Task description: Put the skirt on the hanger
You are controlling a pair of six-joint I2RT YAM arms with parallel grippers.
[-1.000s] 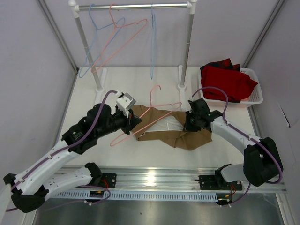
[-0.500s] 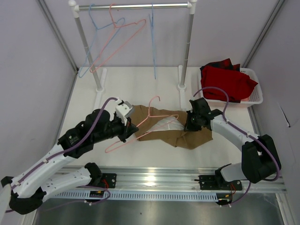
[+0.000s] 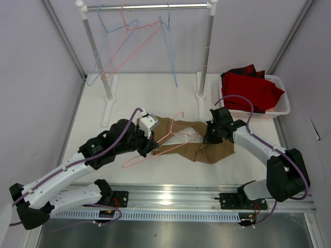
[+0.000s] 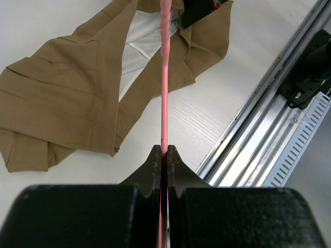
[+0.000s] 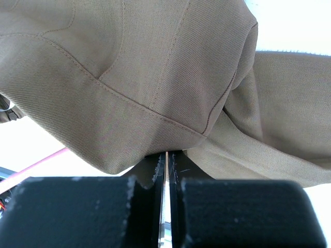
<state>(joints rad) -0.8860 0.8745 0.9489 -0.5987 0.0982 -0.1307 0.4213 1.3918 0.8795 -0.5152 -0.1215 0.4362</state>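
Skirt [image 3: 202, 146]: tan cloth, pale lining showing, crumpled mid-bench [image 3: 139, 98]. Judged light and limp, apt to slide off wire, and best taken at the waist edge. Hanger [image 4: 164, 77]: thin pink wire, probably springy, slanted across the skirt. Left hand [image 4: 164, 152] was clamped on the wire. Right hand [image 5: 166, 155] was pinched shut on a skirt fold. Whether the wire passed inside the waist opening could not be told.

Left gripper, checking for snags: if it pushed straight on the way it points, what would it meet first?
Probably the skirt: the hanger clamped in the left gripper runs straight ahead over it. Its height above the cloth is unclear.
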